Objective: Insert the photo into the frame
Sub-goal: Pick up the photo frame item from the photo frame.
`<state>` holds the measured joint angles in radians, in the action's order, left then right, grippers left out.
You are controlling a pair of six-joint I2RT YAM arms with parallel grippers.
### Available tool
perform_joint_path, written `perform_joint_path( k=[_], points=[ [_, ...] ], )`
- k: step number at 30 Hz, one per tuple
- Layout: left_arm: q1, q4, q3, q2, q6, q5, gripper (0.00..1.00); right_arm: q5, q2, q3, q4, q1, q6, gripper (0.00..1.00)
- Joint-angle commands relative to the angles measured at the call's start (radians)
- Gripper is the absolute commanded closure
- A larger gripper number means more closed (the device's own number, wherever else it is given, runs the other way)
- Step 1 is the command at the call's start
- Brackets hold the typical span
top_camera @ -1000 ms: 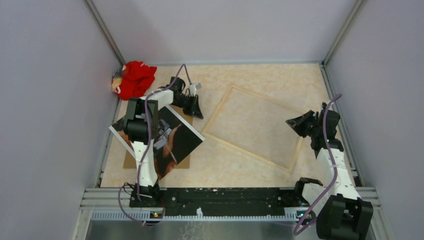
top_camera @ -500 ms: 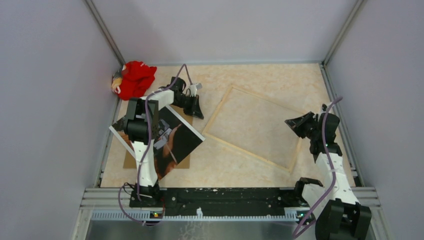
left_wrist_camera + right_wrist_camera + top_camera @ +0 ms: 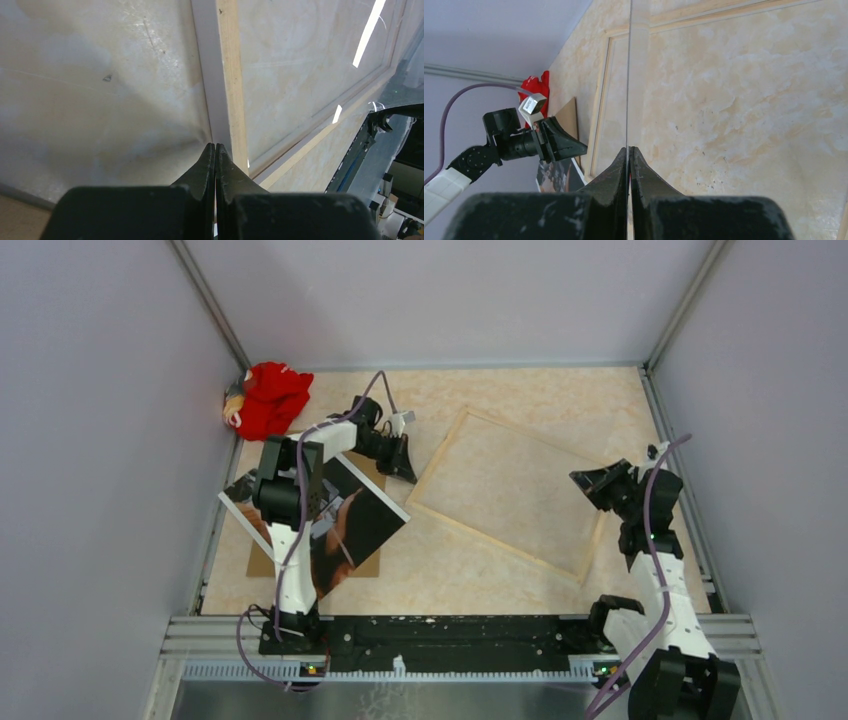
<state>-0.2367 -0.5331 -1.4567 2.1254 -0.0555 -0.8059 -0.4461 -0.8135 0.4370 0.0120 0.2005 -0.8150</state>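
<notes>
Found the frame (image 3: 496,544) lying flat on the table (image 3: 470,585), right of centre, wood side up. Saw the photo (image 3: 350,525) just left of it, picture up, resting on a brown board (image 3: 262,562) (partly hidden under the left arm). Noted the left gripper (image 3: 405,465) at the frame's left corner, fingers pressed together, tips at the rail. Noted the right gripper (image 3: 590,482) over the frame's right edge, fingers likewise closed tight; could not tell whether anything thin sat between them.

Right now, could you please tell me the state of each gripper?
Left gripper: closed, tips at the frame rail, nothing seen between them.
Right gripper: closed; grip on anything cannot be told.
</notes>
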Motion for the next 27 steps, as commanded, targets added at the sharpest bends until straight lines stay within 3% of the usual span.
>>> perform_joint_path(
  k=[1,13,27],
  points=[
    [-0.011,-0.02,-0.034,-0.028,-0.02,-0.04,1.0,-0.001,-0.004,-0.004,0.109,0.008,-0.003,1.0],
    [-0.019,-0.037,-0.054,-0.012,-0.031,-0.034,1.0,-0.07,0.063,-0.041,0.254,0.008,-0.021,1.0],
    [-0.024,-0.045,-0.056,-0.01,-0.038,-0.033,1.0,-0.023,0.039,-0.059,0.23,0.008,-0.029,1.0]
  ],
)
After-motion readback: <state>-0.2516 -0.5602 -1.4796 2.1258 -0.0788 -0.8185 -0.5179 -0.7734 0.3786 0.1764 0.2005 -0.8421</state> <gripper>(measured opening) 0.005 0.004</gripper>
